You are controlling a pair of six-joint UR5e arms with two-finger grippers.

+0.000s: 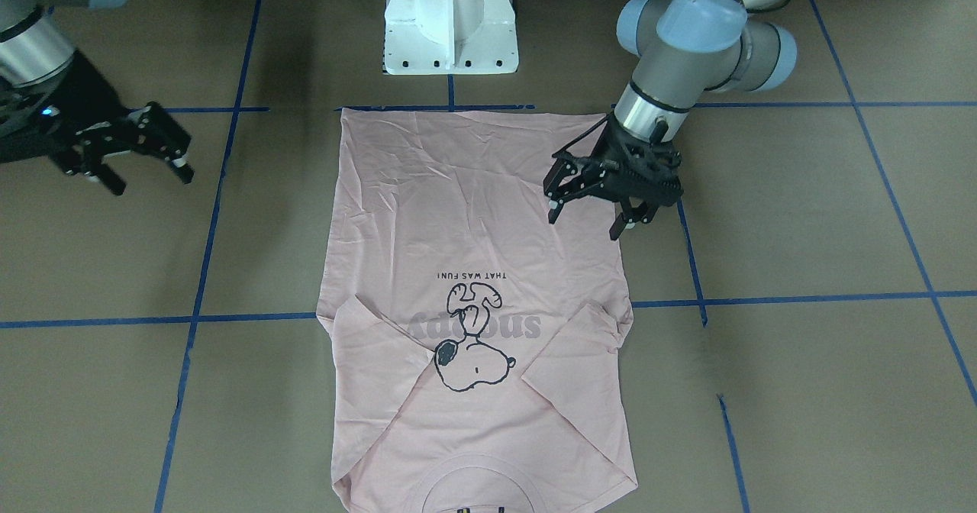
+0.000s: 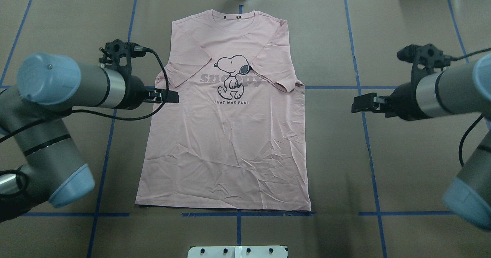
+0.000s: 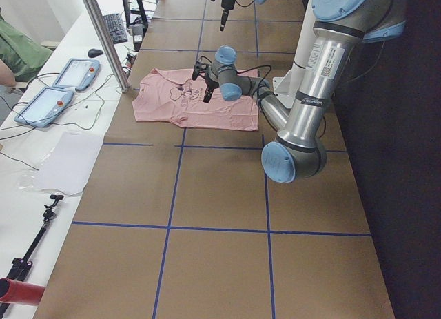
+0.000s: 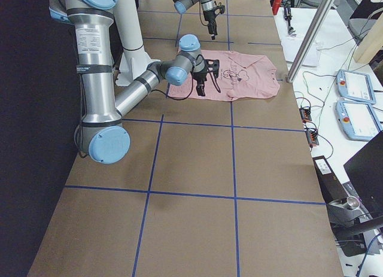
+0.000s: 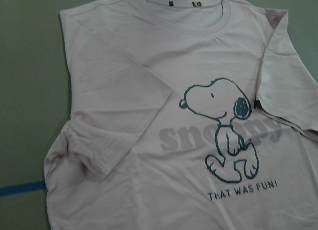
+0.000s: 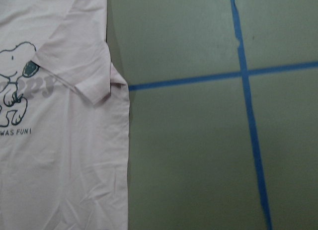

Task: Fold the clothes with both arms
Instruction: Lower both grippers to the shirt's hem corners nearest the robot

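Table [image 2: 69, 23]: brown, crossed by blue tape [image 2: 108, 154].
Left gripper [image 2: 169, 96]: middle left of the overhead view, jaws spread wide, empty, over the left edge of the shirt [image 2: 226, 150], just below a folded sleeve.
Shirt: centre, flat, print up, collar toward the top of the frame, 2 sleeves folded in over the chest, hem along the lower tape line.
Right gripper [image 2: 358, 103]: middle right, jaws wide, empty, over bare table, well apart from the shirt.
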